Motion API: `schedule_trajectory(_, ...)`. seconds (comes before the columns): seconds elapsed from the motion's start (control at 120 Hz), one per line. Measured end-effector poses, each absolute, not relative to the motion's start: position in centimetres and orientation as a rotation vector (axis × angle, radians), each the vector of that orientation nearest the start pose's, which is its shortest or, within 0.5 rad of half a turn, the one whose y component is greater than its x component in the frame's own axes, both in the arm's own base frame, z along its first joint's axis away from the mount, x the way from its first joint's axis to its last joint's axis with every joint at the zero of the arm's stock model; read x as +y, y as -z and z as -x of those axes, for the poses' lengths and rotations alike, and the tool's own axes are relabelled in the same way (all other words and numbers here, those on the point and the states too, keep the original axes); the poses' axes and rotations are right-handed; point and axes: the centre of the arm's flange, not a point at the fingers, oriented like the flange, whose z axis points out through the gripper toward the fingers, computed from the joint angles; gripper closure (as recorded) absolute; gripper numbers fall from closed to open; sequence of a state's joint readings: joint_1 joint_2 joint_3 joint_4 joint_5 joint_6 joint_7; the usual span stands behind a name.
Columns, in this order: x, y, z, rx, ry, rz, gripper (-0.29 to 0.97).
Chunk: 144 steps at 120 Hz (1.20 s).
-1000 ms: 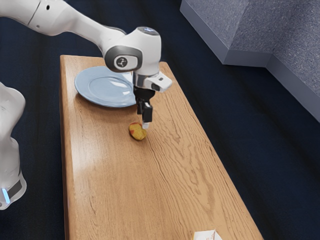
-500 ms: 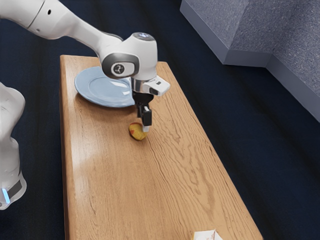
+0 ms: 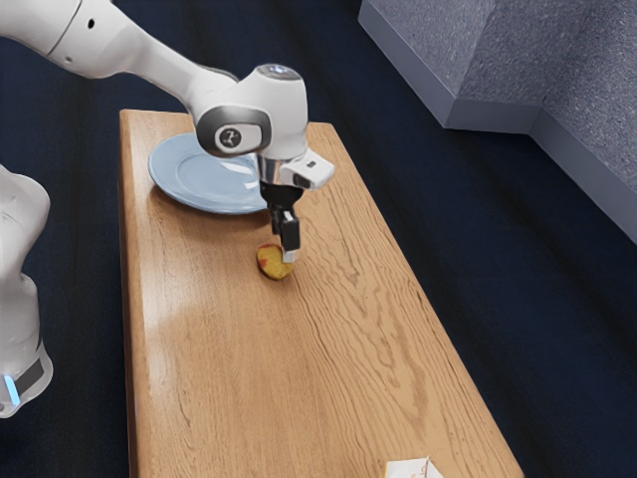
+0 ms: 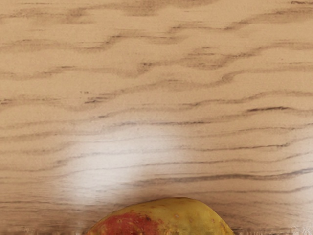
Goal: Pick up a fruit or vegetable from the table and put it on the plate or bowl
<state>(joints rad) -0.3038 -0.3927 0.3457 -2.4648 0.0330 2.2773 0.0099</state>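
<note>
The hand [image 3: 288, 248] is down at the yellow-red fruit [image 3: 270, 264] on the tabletop [image 3: 299, 378], mid-frame; whether it is gripping I cannot tell. Lifting and carrying to the blue plate [image 3: 189, 171], upper left, remain.

Wooden table [image 3: 328, 378] on dark blue floor [image 3: 518, 249], grey, perhaps stone, ledge [image 3: 518, 60] behind

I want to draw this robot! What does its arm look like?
The arm is shiny white with fat, rounded joints. Near its end sits a grey round cap with a white mark. A blue light glows low on its base.
</note>
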Motion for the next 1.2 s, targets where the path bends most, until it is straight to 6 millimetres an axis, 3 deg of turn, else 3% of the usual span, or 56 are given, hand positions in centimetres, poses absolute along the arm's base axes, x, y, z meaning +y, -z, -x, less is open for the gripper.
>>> schedule_trajectory(0.217, 2.2, -42.4, -43.5, -0.011, 0.212, 3.238, 0.0)
schedule_trajectory(0.617, 2.5, -40.7, -43.5, -0.039, 0.148, 3.247, 0.01)
schedule_trajectory(0.958, 2.4, -40.6, -43.6, -0.033, 0.143, 3.246, 0.02)
schedule_trajectory(1.083, 2.4, -40.6, -43.6, -0.038, 0.144, 3.247, 0.15)
schedule_trajectory(1.2, 2.4, -40.6, -43.6, -0.045, 0.145, 3.244, 0.18)
